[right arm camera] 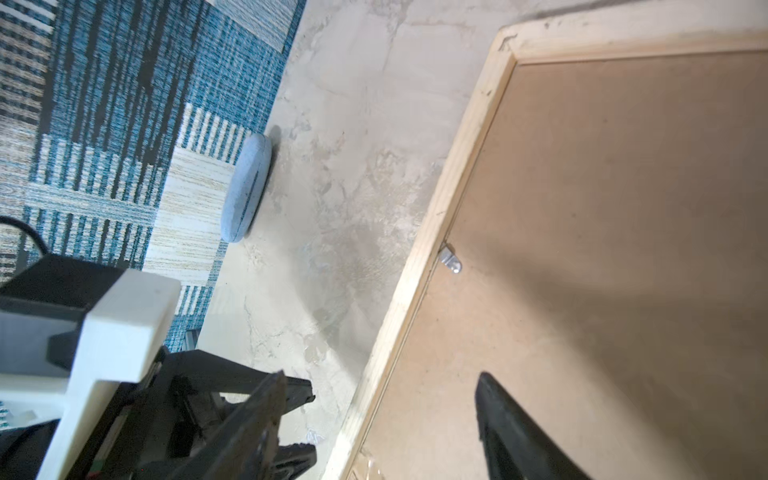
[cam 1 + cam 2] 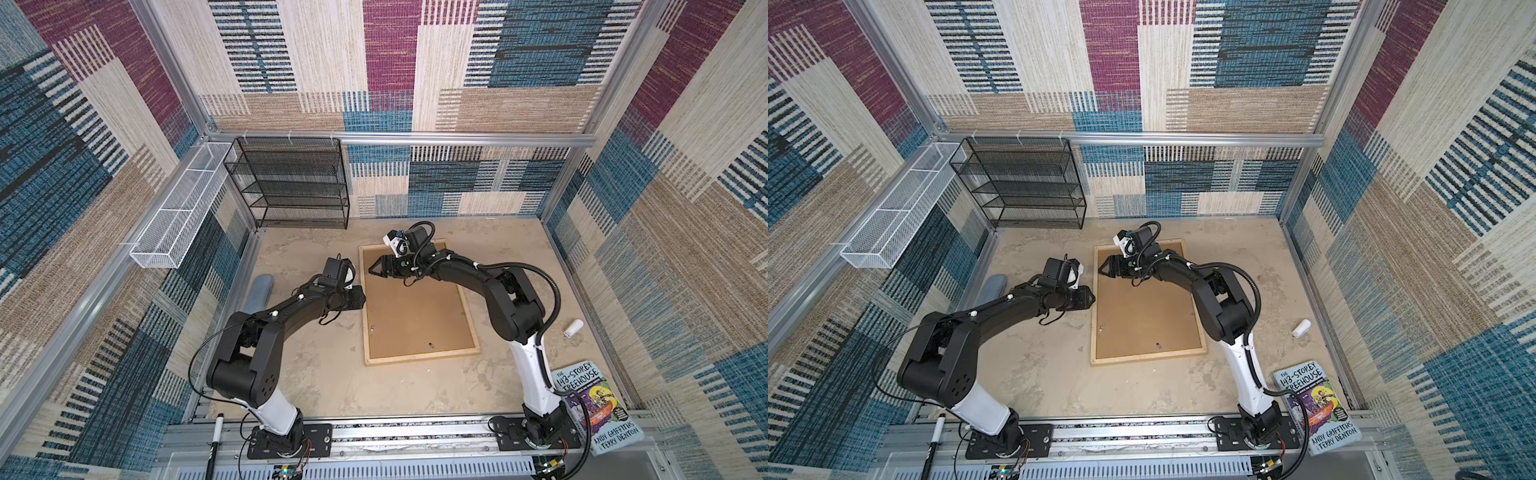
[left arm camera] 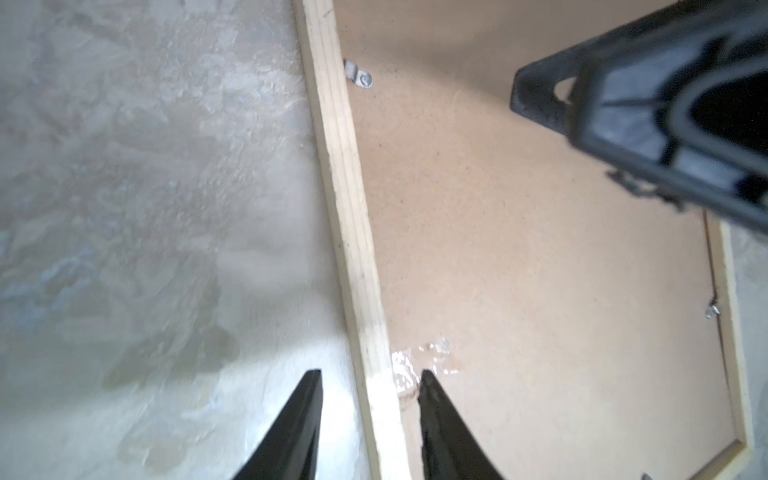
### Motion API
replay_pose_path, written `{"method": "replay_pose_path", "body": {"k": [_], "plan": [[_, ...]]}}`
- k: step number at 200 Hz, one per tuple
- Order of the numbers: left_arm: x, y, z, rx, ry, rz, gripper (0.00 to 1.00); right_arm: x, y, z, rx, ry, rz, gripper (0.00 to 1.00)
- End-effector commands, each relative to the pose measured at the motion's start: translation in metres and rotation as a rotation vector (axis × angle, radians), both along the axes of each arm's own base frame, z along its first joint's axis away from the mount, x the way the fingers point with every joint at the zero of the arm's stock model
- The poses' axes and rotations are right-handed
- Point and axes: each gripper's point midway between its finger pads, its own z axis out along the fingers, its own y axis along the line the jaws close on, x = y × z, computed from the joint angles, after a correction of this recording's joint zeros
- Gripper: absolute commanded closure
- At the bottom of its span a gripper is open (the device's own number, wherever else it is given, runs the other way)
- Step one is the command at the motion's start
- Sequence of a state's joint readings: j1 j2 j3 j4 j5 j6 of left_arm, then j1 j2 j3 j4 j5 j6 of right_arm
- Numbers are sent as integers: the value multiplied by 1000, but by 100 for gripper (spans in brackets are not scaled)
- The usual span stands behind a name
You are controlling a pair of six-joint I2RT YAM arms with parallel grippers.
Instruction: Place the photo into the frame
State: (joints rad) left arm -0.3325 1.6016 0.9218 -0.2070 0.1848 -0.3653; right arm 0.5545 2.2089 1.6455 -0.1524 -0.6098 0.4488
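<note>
One frame (image 2: 422, 356), one book (image 2: 598, 411), one pen (image 2: 216, 436), one shelf (image 2: 291, 183), one basket (image 2: 178, 212).

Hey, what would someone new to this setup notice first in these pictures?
A large pale wood picture frame lies back up on the table, its brown backing board showing. The left end effector straddles its left edge strip, open; the right end effector hangs open nearer the far left corner. A 143-Storey Treehouse book lies at the near right corner.
</note>
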Motion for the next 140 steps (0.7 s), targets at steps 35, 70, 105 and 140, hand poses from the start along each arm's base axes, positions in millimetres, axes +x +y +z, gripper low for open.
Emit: {"method": "replay_pose_path", "body": {"k": [35,70,105,140], "plan": [[-66,-12,9,-72,23,11,59,-53,-28,-1,-26,-20,7,37],[-94,-17,2,-44,27,-18,61,-89,-38,-10,-56,-7,28,49],[-102,-16,-11,-7,71,-13,65,-125,-30,-20,-30,47,66,58],[-105,-23,-23,17,107,-46,70,-146,-22,-27,22,112,81,67]]}}
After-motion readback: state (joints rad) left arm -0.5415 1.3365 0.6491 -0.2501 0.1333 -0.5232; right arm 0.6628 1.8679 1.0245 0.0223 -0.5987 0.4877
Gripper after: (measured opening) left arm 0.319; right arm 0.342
